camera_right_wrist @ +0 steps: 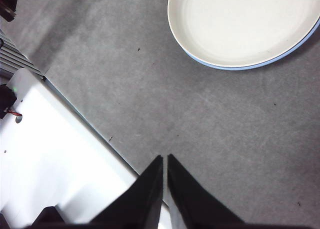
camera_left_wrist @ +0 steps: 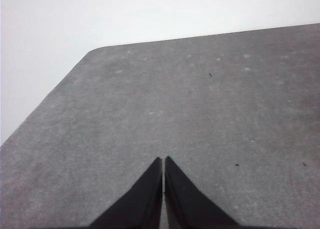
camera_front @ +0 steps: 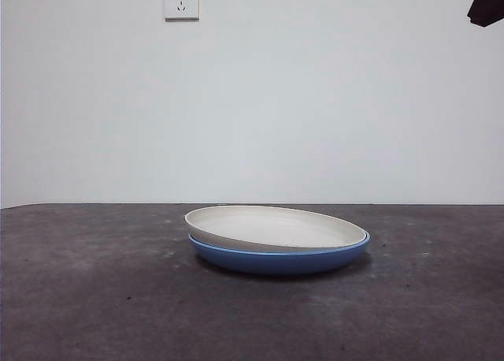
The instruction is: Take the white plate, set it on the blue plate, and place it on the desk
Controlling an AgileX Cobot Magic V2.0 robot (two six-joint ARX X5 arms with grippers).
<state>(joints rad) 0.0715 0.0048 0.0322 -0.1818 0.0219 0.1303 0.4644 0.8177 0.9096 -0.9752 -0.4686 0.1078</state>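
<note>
The white plate (camera_front: 272, 227) rests inside the blue plate (camera_front: 276, 260), slightly tilted with its left rim raised, in the middle of the desk (camera_front: 94, 298). From the right wrist view the white plate (camera_right_wrist: 240, 24) shows with a thin blue plate rim (camera_right_wrist: 235, 67) peeking out under it. My right gripper (camera_right_wrist: 164, 159) is shut, holds nothing, and hangs above bare desk well apart from the plates. My left gripper (camera_left_wrist: 163, 160) is shut over bare desk (camera_left_wrist: 200, 99), with no plate in its view. A black arm tip (camera_front: 487, 5) shows at the front view's top right corner.
A white wall with a socket (camera_front: 181, 1) stands behind the desk. The right wrist view shows the desk edge and a white base (camera_right_wrist: 55, 154) beside it. The left wrist view shows the desk's rounded corner (camera_left_wrist: 95, 51).
</note>
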